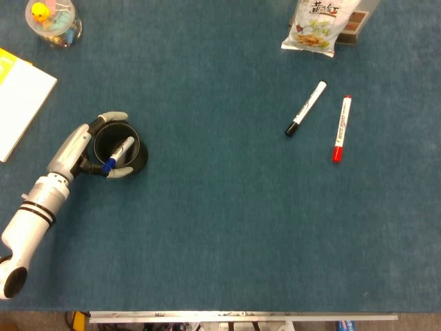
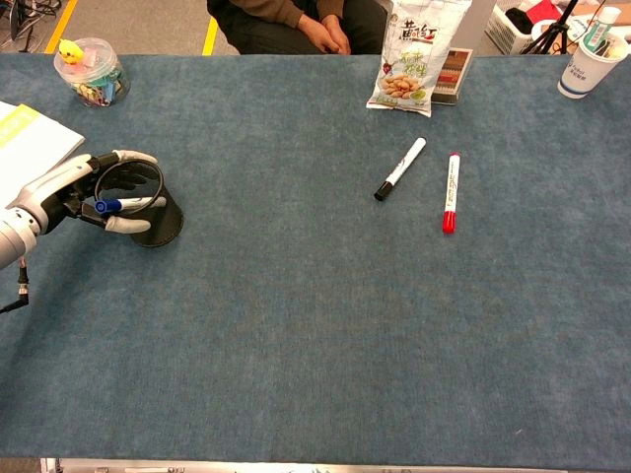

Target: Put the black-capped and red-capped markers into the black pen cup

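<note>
The black pen cup (image 1: 136,164) (image 2: 160,228) stands upright at the left of the table, with a blue-capped marker (image 1: 118,154) (image 2: 124,206) leaning inside it. My left hand (image 1: 76,148) (image 2: 61,189) wraps the cup from its left, one finger on the far rim and the thumb against the near wall. The black-capped marker (image 1: 306,108) (image 2: 399,168) and the red-capped marker (image 1: 341,128) (image 2: 451,191) lie side by side on the cloth at the right, far from the cup. My right hand is not visible.
A snack bag (image 1: 318,26) (image 2: 414,54) stands behind the markers. A clear jar (image 1: 52,21) (image 2: 91,71) and a white-yellow pad (image 1: 17,103) (image 2: 30,138) are at the far left. A white cup (image 2: 589,64) is far right. A person (image 2: 296,25) sits beyond the table.
</note>
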`<state>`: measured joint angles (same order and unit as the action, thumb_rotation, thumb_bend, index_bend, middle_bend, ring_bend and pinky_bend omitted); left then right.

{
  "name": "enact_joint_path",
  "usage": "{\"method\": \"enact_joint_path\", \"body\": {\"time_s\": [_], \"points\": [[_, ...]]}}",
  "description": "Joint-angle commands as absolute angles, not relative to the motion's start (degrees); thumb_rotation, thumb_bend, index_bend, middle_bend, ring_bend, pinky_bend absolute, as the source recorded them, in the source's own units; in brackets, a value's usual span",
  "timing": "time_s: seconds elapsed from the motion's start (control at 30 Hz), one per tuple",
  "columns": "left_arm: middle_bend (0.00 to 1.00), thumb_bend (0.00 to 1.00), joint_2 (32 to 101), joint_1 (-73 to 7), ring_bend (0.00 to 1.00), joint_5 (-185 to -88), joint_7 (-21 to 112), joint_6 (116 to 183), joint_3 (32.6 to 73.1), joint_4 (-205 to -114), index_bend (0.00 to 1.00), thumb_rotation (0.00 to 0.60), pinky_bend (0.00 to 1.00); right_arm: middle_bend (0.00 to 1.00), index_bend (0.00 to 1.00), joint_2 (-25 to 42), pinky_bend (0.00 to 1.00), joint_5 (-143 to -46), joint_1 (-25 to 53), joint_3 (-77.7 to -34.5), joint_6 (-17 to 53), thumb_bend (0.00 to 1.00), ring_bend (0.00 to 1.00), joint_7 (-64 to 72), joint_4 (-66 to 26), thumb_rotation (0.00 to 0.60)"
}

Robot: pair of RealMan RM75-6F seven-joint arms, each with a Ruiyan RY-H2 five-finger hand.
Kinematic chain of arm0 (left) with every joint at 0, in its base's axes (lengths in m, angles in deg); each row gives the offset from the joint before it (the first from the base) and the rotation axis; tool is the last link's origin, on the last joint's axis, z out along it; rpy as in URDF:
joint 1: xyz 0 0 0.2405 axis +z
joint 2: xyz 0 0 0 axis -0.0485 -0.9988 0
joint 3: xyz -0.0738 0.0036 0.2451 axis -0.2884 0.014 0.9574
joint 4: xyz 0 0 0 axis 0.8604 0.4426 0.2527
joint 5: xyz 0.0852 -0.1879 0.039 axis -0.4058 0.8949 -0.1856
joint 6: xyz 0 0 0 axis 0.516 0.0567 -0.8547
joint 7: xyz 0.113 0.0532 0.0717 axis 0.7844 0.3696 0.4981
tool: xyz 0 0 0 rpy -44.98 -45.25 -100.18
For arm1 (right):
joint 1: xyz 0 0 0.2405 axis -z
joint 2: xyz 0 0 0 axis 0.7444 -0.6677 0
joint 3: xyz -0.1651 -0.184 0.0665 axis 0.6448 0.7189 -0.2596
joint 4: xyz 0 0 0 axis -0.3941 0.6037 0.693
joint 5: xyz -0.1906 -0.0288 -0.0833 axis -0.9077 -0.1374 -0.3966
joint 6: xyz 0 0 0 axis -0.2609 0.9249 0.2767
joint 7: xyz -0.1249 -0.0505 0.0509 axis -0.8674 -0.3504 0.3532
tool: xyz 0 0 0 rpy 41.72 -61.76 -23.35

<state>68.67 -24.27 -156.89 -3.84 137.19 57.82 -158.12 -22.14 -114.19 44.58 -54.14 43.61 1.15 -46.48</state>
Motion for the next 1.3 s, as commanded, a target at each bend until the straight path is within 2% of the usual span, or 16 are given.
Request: {"method": "enact_joint_path", "body": {"time_s": [0.03, 0.27, 0.43, 0.63, 0.97, 1.3], "points": [[0.27, 0.08, 69.0, -24.3, 0.22, -156.6, -3.7, 137.2, 57.7, -157.8, 0.23, 0.6, 0.17, 0.22, 0.34, -22.1, 0.01, -114.3, 44.6, -54.1, 43.7, 0.26, 0.08, 1.3, -46.4, 0.6], [0.4, 0.09, 68.9, -24.2, 0.36, -156.0, -3.4, 138.0, 57.2, -158.2, 0.32, 0.6, 0.23, 0.22, 0.34, -22.2, 0.01, -114.9, 44.1, -53.9, 42.7, 0.26, 0.08, 1.3, -46.4, 0.6], [0.41, 0.09, 67.5, -24.4, 0.36, -156.4, -2.7, 138.7, 56.9, -160.4, 0.33, 0.6, 0.24, 0.22, 0.34, -21.5, 0.03, -116.4, 42.3, -53.6, 40.2, 0.26, 0.08, 0.8, -46.5, 0.6], [0.41, 0.09, 64.1, -24.8, 0.36, -158.2, -0.5, 140.3, 56.9, -165.7, 0.33, 0.6, 0.24, 0.24, 0.34, -19.3, 0.04, -119.5, 37.6, -53.1, 34.2, 0.26, 0.08, -1.0, -45.9, 0.6], [0.41, 0.09, 59.8, -25.1, 0.36, -160.7, 5.4, 141.8, 58.5, -174.9, 0.32, 0.6, 0.24, 0.24, 0.39, -10.8, 0.04, -122.2, 26.0, -52.6, 19.1, 0.25, 0.08, -6.4, -41.7, 0.6], [0.4, 0.09, 59.5, -25.7, 0.36, -159.6, 10.0, 142.3, 58.2, -178.4, 0.32, 0.6, 0.24, 0.25, 0.4, 0.2, 0.05, -119.9, 17.0, -53.3, 8.8, 0.25, 0.08, -12.0, -34.2, 0.6]]}}
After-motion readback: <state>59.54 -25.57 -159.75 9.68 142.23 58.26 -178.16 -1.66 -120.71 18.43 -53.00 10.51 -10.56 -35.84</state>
